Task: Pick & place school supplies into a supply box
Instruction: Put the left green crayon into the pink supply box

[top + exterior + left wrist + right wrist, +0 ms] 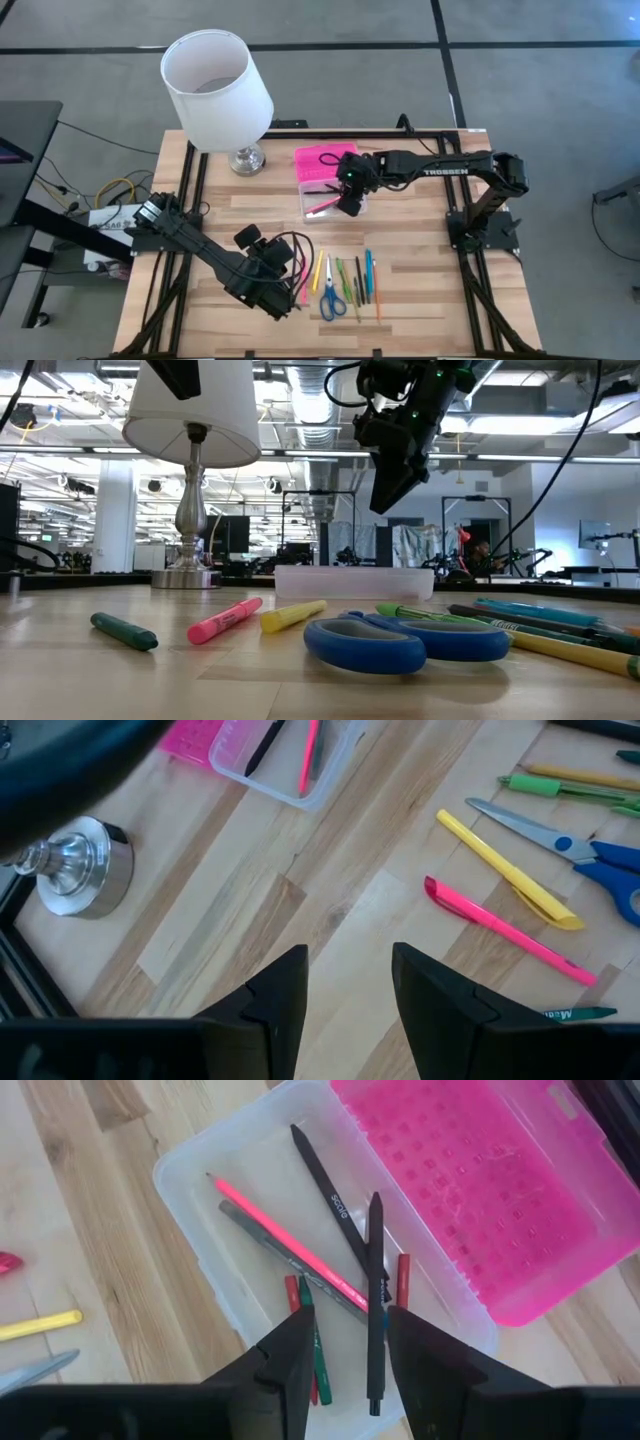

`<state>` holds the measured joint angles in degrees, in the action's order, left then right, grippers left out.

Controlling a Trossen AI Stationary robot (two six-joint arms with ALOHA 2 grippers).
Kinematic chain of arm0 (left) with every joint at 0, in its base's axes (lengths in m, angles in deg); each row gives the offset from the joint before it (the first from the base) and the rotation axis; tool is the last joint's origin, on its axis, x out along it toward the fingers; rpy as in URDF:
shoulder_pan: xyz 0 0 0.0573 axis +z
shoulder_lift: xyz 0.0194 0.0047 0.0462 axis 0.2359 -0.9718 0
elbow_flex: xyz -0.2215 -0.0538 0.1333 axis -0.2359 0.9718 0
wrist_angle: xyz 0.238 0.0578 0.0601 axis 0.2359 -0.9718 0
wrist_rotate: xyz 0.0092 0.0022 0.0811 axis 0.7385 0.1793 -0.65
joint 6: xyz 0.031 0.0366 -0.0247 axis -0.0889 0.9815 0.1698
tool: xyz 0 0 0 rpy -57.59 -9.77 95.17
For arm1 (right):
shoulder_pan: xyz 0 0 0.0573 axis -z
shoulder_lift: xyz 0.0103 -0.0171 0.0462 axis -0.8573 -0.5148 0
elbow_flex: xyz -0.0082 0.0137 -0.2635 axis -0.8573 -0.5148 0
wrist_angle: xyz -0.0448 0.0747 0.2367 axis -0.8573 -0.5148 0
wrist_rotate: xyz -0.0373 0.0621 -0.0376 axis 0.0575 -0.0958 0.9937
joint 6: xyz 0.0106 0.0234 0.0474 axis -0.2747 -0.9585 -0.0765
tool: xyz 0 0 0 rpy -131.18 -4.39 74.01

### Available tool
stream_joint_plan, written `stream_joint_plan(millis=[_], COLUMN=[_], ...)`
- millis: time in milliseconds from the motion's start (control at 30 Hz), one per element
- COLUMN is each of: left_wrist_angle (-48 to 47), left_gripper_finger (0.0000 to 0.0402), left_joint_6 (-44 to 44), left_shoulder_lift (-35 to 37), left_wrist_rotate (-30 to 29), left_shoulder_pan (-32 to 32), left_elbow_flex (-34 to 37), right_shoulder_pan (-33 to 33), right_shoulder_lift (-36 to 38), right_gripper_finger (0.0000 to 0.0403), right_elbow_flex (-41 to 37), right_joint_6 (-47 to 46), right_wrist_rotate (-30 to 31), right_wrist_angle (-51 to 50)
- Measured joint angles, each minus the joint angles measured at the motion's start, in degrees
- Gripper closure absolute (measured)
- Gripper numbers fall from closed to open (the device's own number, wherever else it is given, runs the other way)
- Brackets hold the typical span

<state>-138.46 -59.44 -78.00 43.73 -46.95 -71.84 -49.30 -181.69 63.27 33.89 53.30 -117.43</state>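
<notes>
The supply box's clear base (322, 203) sits on the table with its pink lid (322, 160) lying open on its far side. Inside the base (215, 1200) lie a pink pencil (290, 1230), a grey pen, two black pens (375, 1300), and red and green ones. My right gripper (345, 1350) hangs open above the base, high over it in the low view (388, 490). More supplies lie in a row near the front edge: pink pen (305, 275), yellow pen (318, 270), blue-handled scissors (331, 297) and several thin pens (360, 278). My left gripper (350, 990) is open over bare wood to their left.
A lamp with a white shade (215, 85) and a metal foot (247, 158) stands left of the box. A green marker (125, 632) lies apart from the row at the near left. Bare wood lies between the box and the row of pens.
</notes>
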Motion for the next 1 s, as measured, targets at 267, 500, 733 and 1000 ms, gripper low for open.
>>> stream_joint_plan(millis=[267, 500, 733, 1000], left_wrist_angle=[-0.02, 0.1, 8.6, 19.09], left_gripper_finger=[0.026, 0.026, 0.026, 0.026], left_joint_6=[0.02, 0.04, 15.33, 39.98], left_shoulder_lift=[-0.02, -0.02, -0.04, -0.33], left_wrist_rotate=[-0.15, -0.16, 5.04, 8.01], left_shoulder_pan=[0.0, 0.04, -1.55, -2.68], left_elbow_flex=[0.0, 0.0, 0.0, 2.24], right_shoulder_pan=[0.04, -0.43, -4.66, -14.43], right_shoulder_lift=[0.0, 0.0, 1.58, 7.28], right_gripper_finger=[0.0283, 0.0283, 0.0283, 0.0283], right_elbow_flex=[0.0, 0.0, -0.13, -0.07], right_joint_6=[0.06, -0.71, -0.42, -3.67], right_wrist_rotate=[0.0, -0.42, -0.65, 0.64], right_wrist_angle=[0.0, -0.66, -5.12, -8.19])
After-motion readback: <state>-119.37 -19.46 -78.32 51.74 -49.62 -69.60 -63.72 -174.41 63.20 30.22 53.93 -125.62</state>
